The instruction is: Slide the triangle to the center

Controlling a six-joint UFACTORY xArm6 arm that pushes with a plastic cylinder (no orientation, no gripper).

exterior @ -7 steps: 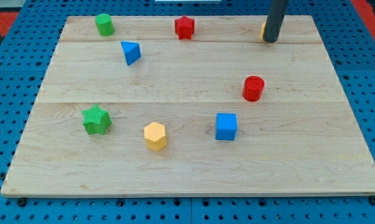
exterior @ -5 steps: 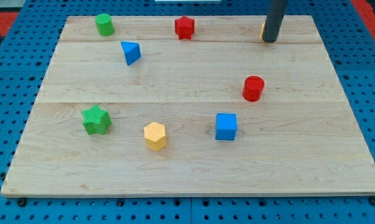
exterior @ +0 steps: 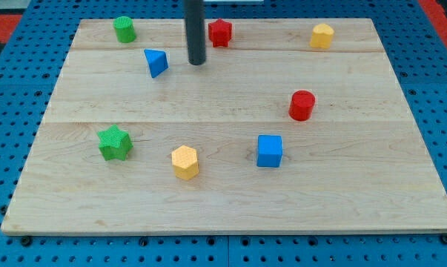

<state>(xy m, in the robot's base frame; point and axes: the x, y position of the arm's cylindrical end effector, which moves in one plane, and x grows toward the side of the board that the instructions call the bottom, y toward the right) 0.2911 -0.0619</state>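
Note:
The blue triangle (exterior: 156, 62) lies on the wooden board (exterior: 230, 193) in the upper left part of the view. My tip (exterior: 198, 62) stands just to the right of it, a short gap apart and not touching. The rod rises from the tip out of the view's top. A red star-shaped block (exterior: 220, 32) sits up and to the right of the tip.
A green cylinder (exterior: 124, 29) is at the top left and a yellow block (exterior: 322, 35) at the top right. A red cylinder (exterior: 302, 105) is at mid right. A green star (exterior: 114, 143), a yellow hexagon (exterior: 184, 162) and a blue cube (exterior: 269, 150) lie lower down.
My tip has moved far to the left, from beside the yellow block at the top right to just right of the blue triangle. That yellow block now shows in full. No block has moved.

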